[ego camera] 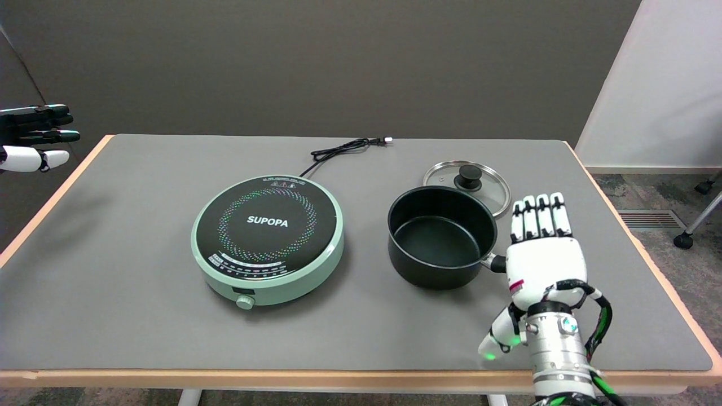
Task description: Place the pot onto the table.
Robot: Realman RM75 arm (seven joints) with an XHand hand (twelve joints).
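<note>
The black pot (441, 237) stands upright and without its lid on the grey table mat (141, 270), right of the cooker. Its handle points to the lower right and disappears under my right hand (542, 256). That hand hovers over the handle with its back to the camera, fingers straight and together pointing away, thumb low at the left. Nothing shows in its grasp, and whether the palm touches the handle is hidden.
A green round induction cooker (268, 239) marked SUPOPA sits mid-table, its black cord (344, 149) trailing to the far edge. The glass lid (467, 181) lies flat just behind the pot. The idle left hand (34, 138) hangs at the upper left.
</note>
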